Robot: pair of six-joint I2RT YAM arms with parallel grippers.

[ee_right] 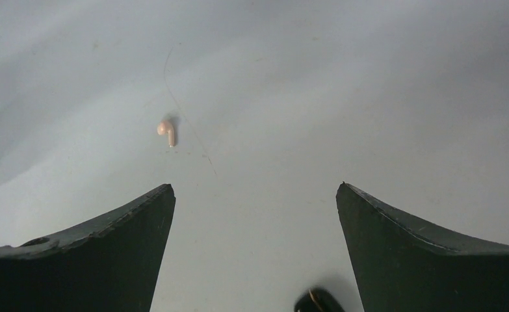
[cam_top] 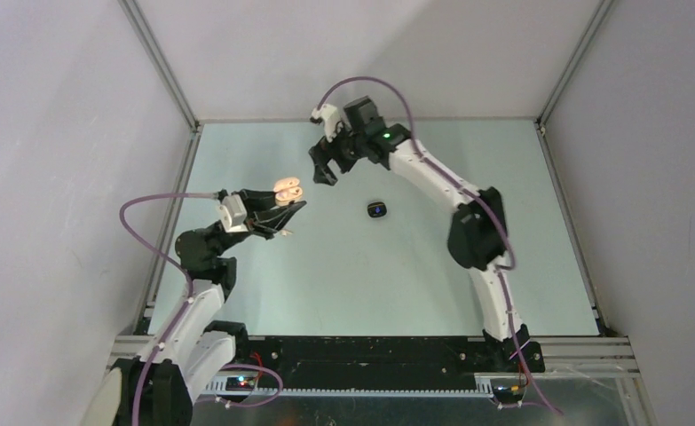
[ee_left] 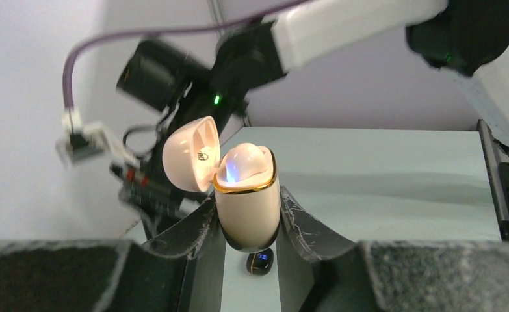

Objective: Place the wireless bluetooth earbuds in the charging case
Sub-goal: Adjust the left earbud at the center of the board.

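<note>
The left jaws grip the beige, gold-rimmed charging case [ee_left: 246,208] upright above the bench [cam_top: 343,275], its lid swung open and a blue glow inside. Farther out a black charging case lies on the bench. Beyond it the right jaws gape empty near a cream earbud [ee_right: 167,132].

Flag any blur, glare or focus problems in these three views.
Left wrist: the charging case is sharp, with a blue glow at its open top, while the right arm behind it is blurred. Right wrist: soft overall, the cream earbud slightly fuzzy. Top external: evenly lit, no glare.
</note>
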